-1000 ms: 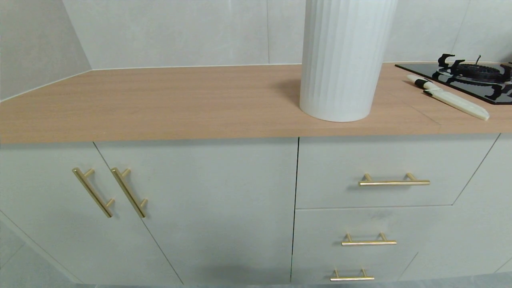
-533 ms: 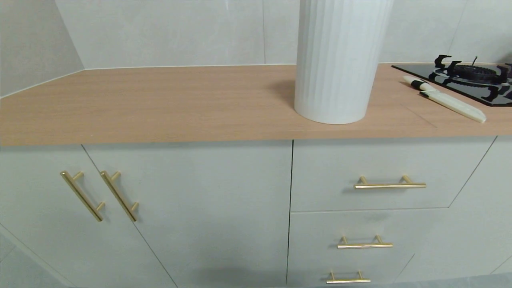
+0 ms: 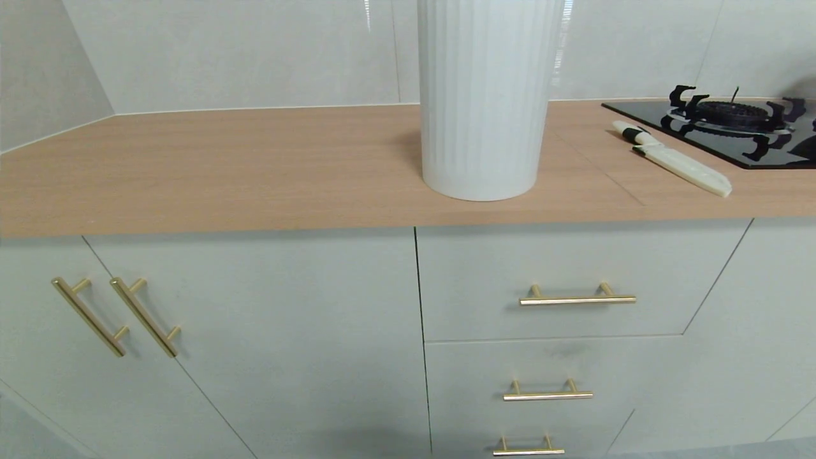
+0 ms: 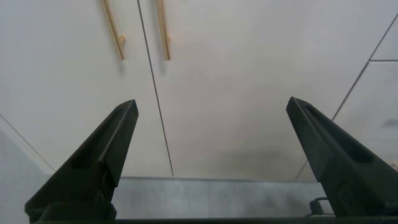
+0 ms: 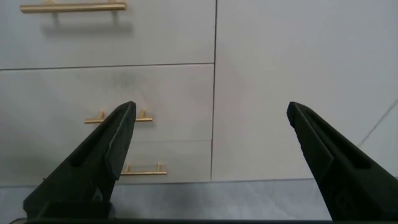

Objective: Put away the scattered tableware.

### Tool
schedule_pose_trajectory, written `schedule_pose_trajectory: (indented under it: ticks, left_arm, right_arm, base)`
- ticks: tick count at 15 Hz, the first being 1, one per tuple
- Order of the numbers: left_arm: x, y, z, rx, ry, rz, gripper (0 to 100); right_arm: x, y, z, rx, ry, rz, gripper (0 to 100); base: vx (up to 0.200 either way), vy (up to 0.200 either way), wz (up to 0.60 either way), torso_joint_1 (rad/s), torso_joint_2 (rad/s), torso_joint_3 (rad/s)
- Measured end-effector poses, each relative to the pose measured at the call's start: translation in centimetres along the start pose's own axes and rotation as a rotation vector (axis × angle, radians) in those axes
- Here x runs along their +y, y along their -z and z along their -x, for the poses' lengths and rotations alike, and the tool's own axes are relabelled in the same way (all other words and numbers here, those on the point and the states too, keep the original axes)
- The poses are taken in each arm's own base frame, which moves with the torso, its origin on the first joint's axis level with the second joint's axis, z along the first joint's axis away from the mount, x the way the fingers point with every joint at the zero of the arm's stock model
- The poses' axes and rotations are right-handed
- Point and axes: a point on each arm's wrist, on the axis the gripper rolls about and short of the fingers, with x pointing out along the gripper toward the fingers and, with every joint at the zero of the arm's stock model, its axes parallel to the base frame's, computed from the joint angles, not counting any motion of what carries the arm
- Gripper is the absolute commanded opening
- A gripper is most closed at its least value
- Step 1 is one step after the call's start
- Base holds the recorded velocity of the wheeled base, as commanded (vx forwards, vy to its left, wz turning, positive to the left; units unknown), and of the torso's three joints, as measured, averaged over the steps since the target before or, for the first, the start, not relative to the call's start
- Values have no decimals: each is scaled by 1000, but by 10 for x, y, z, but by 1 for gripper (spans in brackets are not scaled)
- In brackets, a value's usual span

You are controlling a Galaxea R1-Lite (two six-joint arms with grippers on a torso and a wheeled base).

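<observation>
my left pincer hangs low in front of the cabinet doors, spread wide and empty. my right pincer, just as wide and empty, faces the drawers. the knife lies on the surface, right of the white ribbed holder, just beside the hob. since a second ago my head camera and both pincers have shifted, sliding the whole scene leftward.

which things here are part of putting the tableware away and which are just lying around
For the job: knife lying on the countertop; tall white ribbed container, possibly where it goes.
Just there: gas burner; drawers; cupboard doors.
</observation>
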Motion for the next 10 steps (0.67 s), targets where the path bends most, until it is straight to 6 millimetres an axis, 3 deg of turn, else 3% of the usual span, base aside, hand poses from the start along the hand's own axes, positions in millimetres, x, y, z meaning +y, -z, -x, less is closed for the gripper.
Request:
schedule_pose_trajectory:
  ticks: [3, 8, 10]
  left_arm:
    - [0, 0, 0, 1, 0, 0, 100]
    - [0, 0, 0, 0, 0, 0, 100]
    - [0, 0, 0, 0, 0, 2, 100]
  right_arm:
    - [0, 0, 0, 0, 1, 0, 100]
    - [0, 0, 0, 0, -1, 0, 100]
    - [0, 0, 0, 0, 0, 0, 100]
  base:
    - [0, 0, 0, 0, 0, 0]
    - [200, 0, 0, 0, -1, 3]
    - [0, 0, 0, 0, 0, 0]
